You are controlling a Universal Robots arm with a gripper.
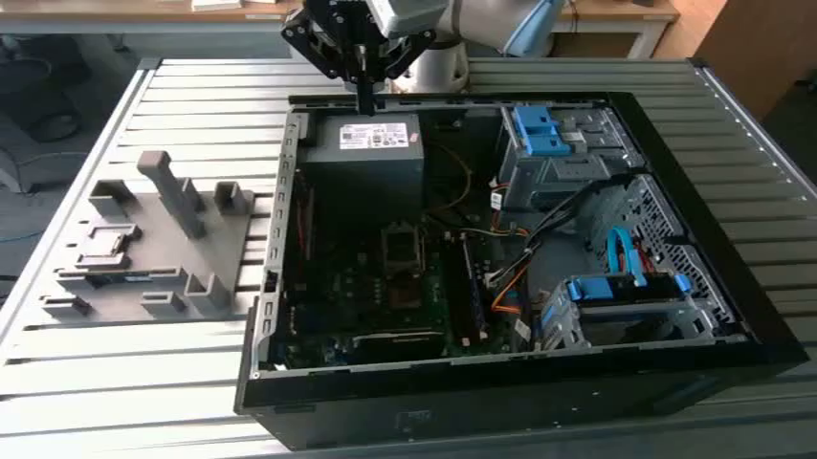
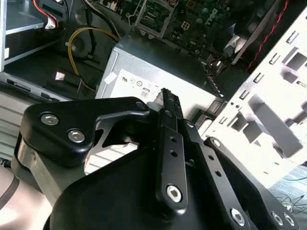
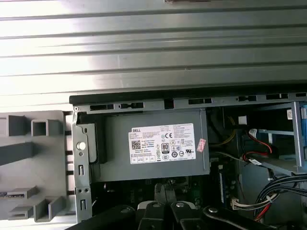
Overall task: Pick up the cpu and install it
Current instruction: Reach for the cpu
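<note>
The cpu [image 1: 107, 245] looks like a small pale square lying flat in a recess of the grey fixture plate [image 1: 153, 287], on the table at the exterior view's left. My gripper [image 1: 367, 103] hangs well away from it, above the far wall of the open computer case [image 1: 715, 287], just over the grey power-supply box [image 1: 364, 163]. Its black fingers [image 2: 169, 103] are pressed together with nothing between them. The motherboard's socket [image 1: 402, 251] lies in the middle of the case with its metal frame showing.
Upright grey blocks [image 1: 172, 191] rise from the fixture plate. A thin green-blue memory stick [image 3: 12, 195] lies in it. Inside the case are blue drive cages [image 1: 626, 292], cable bundles [image 1: 562, 225] and the labelled power-supply box [image 3: 153, 143]. The table top [image 3: 153, 48] is slatted metal.
</note>
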